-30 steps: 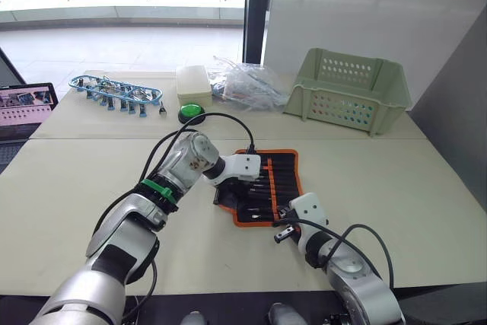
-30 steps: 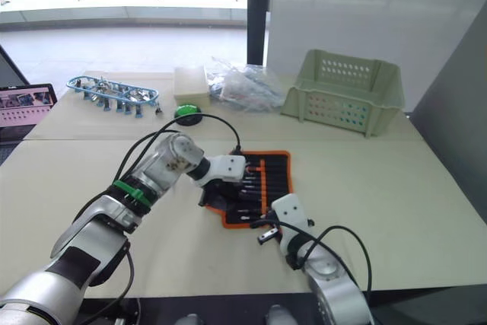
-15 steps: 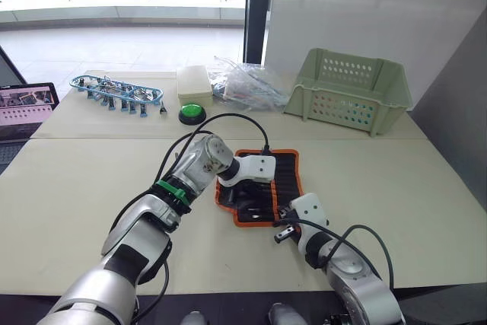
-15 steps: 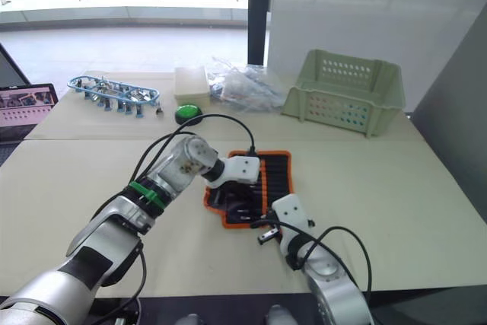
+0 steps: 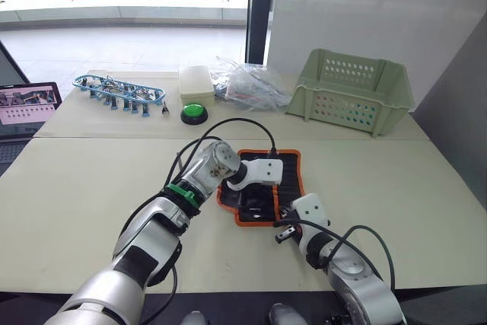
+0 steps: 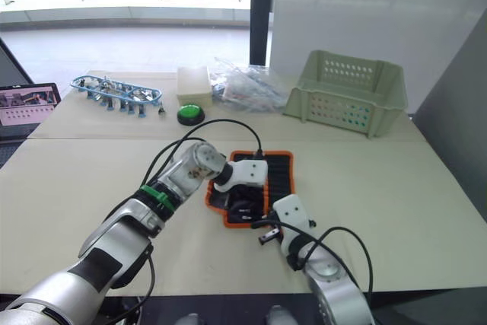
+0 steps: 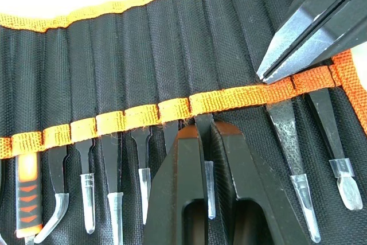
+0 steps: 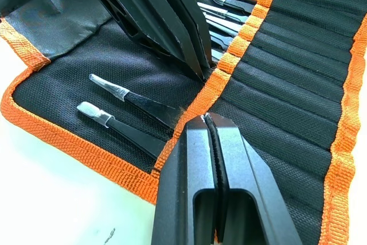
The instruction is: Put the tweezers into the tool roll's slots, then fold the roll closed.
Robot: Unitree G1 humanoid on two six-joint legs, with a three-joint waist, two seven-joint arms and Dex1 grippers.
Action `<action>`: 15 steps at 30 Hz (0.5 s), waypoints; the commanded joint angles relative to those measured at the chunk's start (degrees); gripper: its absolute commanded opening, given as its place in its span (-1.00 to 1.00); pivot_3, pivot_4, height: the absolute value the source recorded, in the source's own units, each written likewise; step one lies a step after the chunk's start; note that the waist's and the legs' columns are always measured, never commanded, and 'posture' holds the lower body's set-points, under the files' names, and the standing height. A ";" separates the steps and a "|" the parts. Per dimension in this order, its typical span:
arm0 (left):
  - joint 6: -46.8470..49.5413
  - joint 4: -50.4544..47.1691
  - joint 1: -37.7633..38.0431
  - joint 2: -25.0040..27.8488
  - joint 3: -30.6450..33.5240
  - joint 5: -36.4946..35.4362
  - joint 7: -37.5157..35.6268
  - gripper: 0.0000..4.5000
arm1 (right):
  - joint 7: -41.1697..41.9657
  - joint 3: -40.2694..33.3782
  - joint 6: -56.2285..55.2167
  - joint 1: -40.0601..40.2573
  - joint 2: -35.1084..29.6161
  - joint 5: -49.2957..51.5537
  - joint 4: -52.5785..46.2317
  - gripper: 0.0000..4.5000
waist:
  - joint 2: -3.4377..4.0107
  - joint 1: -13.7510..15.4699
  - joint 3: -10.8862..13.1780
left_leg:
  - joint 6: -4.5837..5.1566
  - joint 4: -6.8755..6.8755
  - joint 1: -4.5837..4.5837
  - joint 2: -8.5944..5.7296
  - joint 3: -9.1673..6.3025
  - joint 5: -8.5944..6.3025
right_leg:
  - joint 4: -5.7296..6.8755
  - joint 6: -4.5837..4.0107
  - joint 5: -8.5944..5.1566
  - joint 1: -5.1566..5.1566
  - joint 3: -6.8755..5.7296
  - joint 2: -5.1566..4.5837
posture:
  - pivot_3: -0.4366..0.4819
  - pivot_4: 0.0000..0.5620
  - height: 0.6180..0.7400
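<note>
Tool roll lies open on the tabletop, tweezers already seated in the slots along the orange band. Left gripper fingers pinched together, tips on that band over the roll — right gripper fingers also pressed together, empty, at the roll's near edge.
</note>
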 commanded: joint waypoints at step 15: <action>22.36 -48.07 29.13 20.42 32.21 -17.49 9.70 0.98 | 3.57 2.13 2.54 0.06 -1.89 1.10 3.94 -1.00 | 0.39 -0.07 0.08 | -0.01 0.02 0.08 0.03 -0.08 0.00 | 0.02 0.00 0.00 0.11 -0.02 -0.05 | -0.05 -0.47 0.56</action>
